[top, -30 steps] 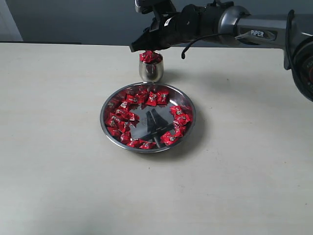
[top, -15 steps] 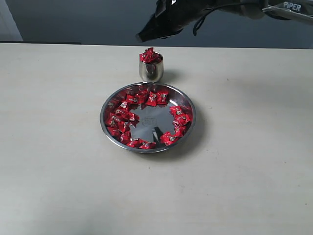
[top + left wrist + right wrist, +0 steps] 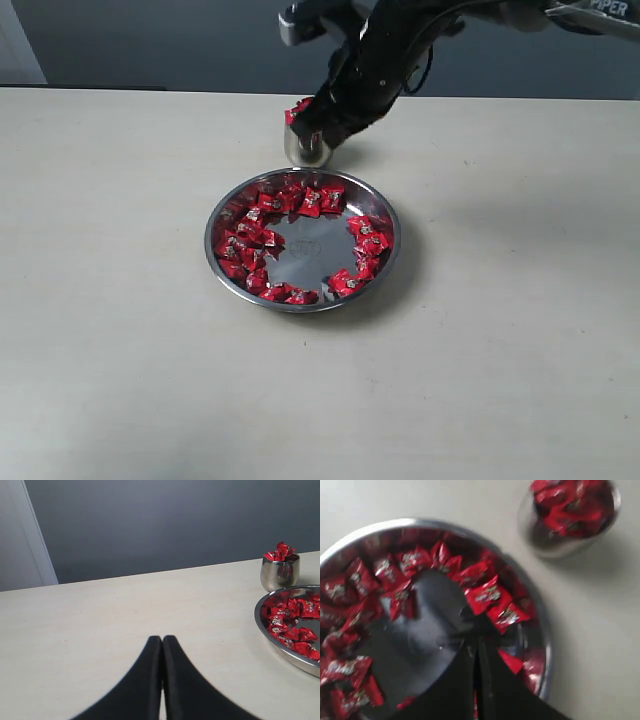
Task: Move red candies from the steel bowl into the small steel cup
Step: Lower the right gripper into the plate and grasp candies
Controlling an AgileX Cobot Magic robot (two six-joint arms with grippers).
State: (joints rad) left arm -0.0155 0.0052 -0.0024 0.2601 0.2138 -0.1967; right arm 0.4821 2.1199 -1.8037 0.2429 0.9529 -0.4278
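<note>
The steel bowl [image 3: 385, 262] sits mid-table with several red candies [image 3: 250, 235] ringed round its bare centre. Just behind it stands the small steel cup [image 3: 300, 152], heaped with red candies [image 3: 299, 108]. My right gripper [image 3: 312, 132] slants down from the upper right, its tip in front of the cup and above the bowl's far rim. In the right wrist view this gripper [image 3: 476, 641] is shut, with nothing seen held, over the bowl [image 3: 546, 630], candies [image 3: 487, 596] and cup [image 3: 560, 545]. My left gripper [image 3: 162, 639] is shut and empty, well above the table, far from the bowl [image 3: 265, 630] and the cup [image 3: 280, 574].
Pale tabletop [image 3: 120, 350] spreads all round the bowl. A dark wall [image 3: 150, 40] runs behind the table's far edge. The right arm's black links [image 3: 420, 30] reach in from the upper right over the cup.
A second ago the right gripper hung just over the cup. It then lifted up and back, and now has swung down in front of the cup toward the bowl's far rim.
</note>
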